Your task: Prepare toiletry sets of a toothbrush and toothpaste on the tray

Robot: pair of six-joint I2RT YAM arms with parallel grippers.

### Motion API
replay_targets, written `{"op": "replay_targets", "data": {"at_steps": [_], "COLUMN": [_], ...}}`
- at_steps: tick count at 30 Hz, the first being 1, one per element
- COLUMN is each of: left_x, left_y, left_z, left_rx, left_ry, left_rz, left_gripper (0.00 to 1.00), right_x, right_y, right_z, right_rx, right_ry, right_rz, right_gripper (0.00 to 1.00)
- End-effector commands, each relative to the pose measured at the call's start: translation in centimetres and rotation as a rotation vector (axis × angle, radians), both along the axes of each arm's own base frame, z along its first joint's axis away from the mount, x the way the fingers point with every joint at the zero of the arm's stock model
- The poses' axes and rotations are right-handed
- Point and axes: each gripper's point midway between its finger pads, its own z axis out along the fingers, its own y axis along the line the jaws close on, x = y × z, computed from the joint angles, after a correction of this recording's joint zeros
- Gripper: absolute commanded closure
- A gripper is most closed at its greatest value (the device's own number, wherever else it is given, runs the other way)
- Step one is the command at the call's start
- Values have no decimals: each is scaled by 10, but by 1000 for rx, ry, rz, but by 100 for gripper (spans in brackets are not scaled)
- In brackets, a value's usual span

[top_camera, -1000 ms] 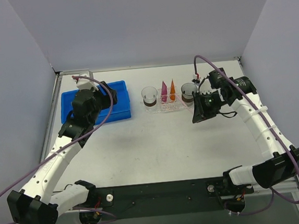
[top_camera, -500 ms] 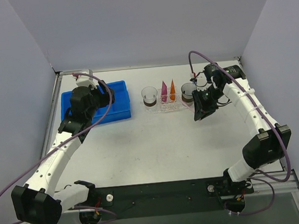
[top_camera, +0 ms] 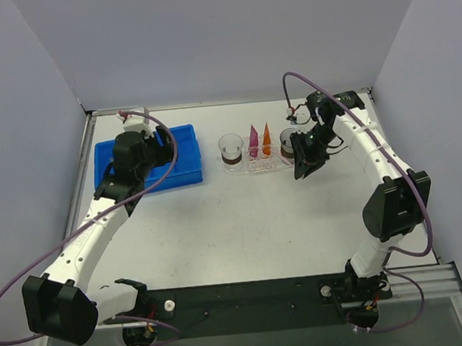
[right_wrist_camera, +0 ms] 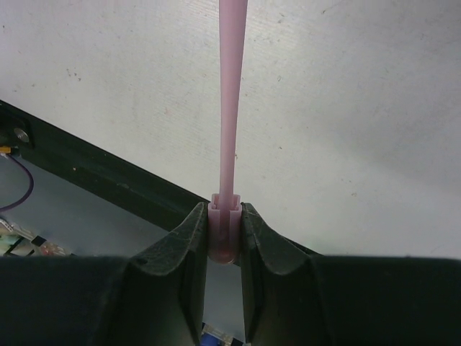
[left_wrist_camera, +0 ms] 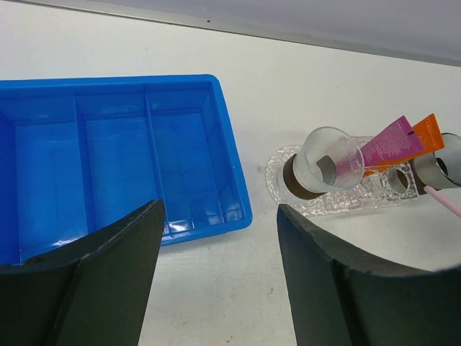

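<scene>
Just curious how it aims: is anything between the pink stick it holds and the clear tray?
Nothing visible is. The right tool grips the toothbrush, and its far end hangs close beside the end cup on the tray, with no other object between.

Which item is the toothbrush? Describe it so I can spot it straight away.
Find the clear tray at the back of the table, right of the blue bin. By its right end, the right gripper grips the toothbrush, a thin, pale pink stick. Unlike the flat orange tube and magenta tube standing in the tray, it is slim and held by that gripper.
</scene>
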Motion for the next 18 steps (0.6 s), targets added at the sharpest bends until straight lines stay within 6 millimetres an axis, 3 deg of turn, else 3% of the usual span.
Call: {"op": "replay_targets", "data": {"at_steps": [1,18], "left_x": [8,13], "left_y": [1,10], "left_z": [25,17], "left_rx": [-2,21], "left_ry": [-66,-41], "left_rz": [0,19], "left_gripper": [26,26], "right_x": [0,22], "right_y": [3,10], "right_z": [4,-11], "right_rx": [13,-7], "right_ry": [35,103], "right_rz": [7,-17], "right_gripper": [100,100]}}
